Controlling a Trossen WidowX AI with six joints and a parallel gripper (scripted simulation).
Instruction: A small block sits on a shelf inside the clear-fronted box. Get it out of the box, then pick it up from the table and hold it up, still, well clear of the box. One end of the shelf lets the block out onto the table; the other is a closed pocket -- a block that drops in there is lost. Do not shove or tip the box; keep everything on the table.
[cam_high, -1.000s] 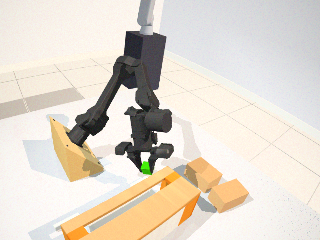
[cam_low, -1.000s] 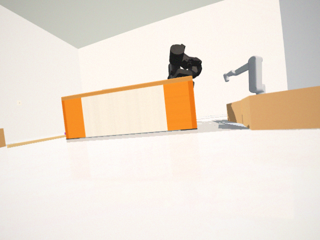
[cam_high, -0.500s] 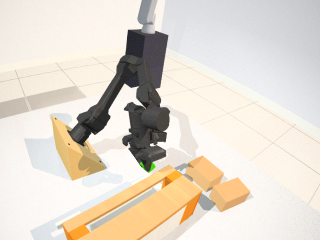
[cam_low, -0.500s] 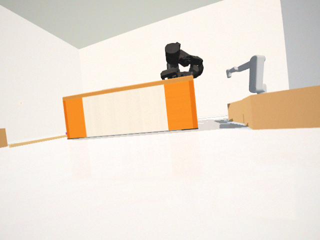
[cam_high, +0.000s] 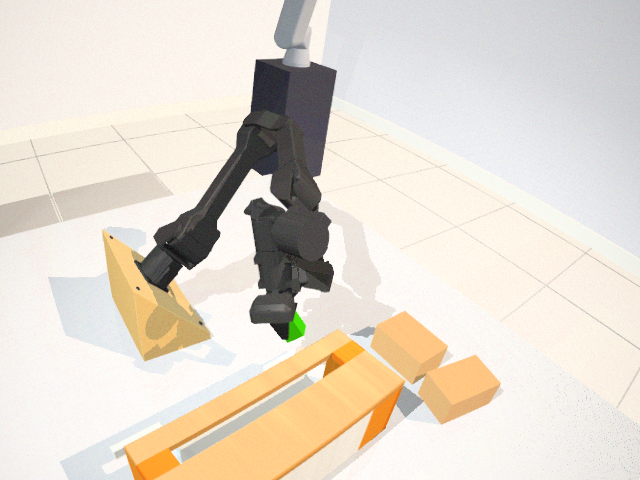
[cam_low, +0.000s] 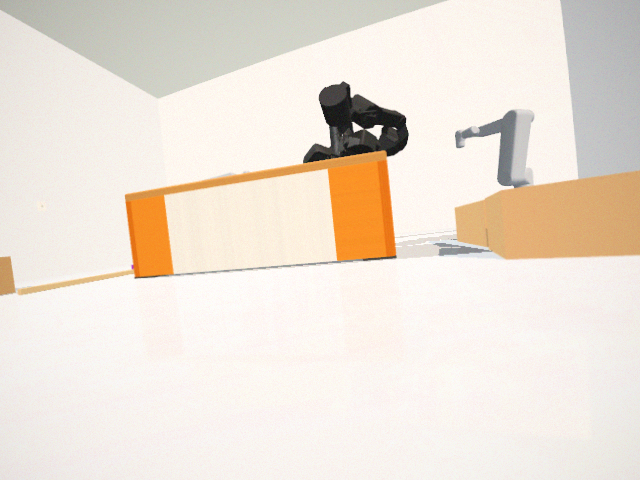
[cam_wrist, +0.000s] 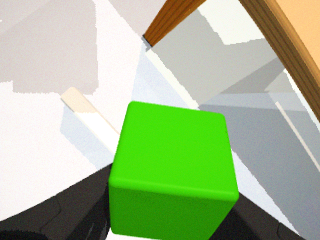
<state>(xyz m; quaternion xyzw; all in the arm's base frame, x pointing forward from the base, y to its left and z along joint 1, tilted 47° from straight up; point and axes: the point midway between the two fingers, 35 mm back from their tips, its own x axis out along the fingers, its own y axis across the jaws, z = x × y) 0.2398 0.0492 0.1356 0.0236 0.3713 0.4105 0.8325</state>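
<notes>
The green block (cam_high: 296, 326) (cam_wrist: 172, 150) is outside the box, on its far side in the top view. My gripper (cam_high: 290, 331) (cam_wrist: 163, 180) is shut on it, with dark fingers on both sides in the wrist view. The block appears raised off the table, near the box's far right corner; its exact height is hard to tell. The box (cam_high: 310, 408) (cam_low: 361, 214) (cam_wrist: 172, 20) stands upright, with a wooden top and orange ends. In the exterior view it hides the block and fingers, and the arm shows above its top edge.
Two tan blocks (cam_high: 408, 343) (cam_low: 568, 222) stand beyond the box's right end. The wooden wedge (cam_high: 149, 310) under my arm's base is at the left. A pale bar (cam_high: 135, 439) (cam_wrist: 92, 117) lies on the table along the box. A dark pedestal (cam_high: 310, 108) carries a grey arm behind.
</notes>
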